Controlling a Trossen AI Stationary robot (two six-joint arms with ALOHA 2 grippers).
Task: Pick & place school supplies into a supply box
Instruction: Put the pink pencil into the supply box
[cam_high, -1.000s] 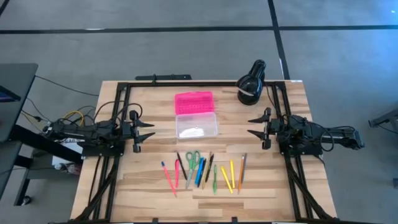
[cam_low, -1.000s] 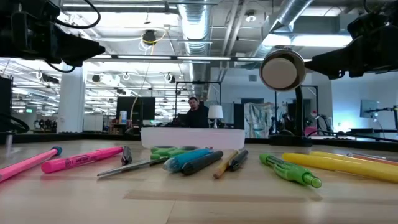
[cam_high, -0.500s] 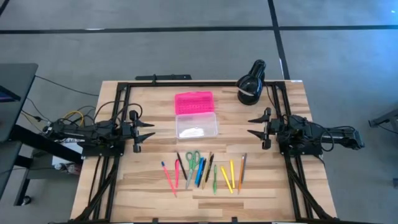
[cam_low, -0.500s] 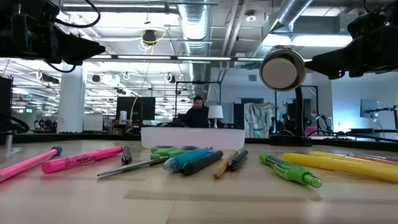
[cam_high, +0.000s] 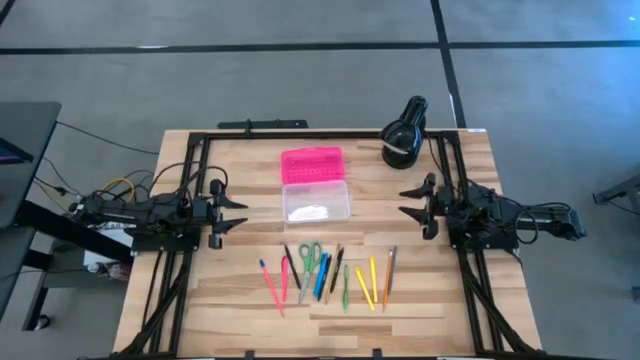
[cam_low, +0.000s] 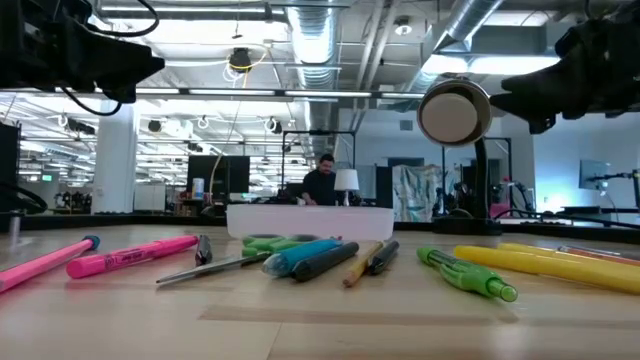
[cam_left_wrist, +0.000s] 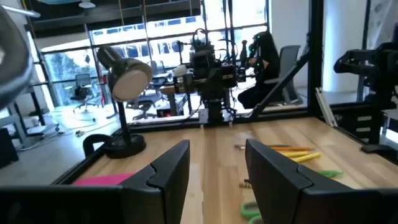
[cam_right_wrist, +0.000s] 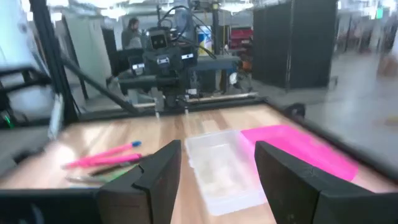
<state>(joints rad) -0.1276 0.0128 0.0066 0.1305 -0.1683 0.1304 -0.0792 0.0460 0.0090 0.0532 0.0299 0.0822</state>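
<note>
Pale wood table, high view: bare strips at both side edges, black lamp at the far right corner. Left gripper and right gripper hover level over opposite sides, pointing inward, fingers spread, holding nothing. Supply box sits centre with pink lid flipped back, clear base looks empty. School supplies lie in a row near the front edge, apart from box. Low view: pens in front, box behind, a person far off. Wrist views: each arm's fingers parted
</note>
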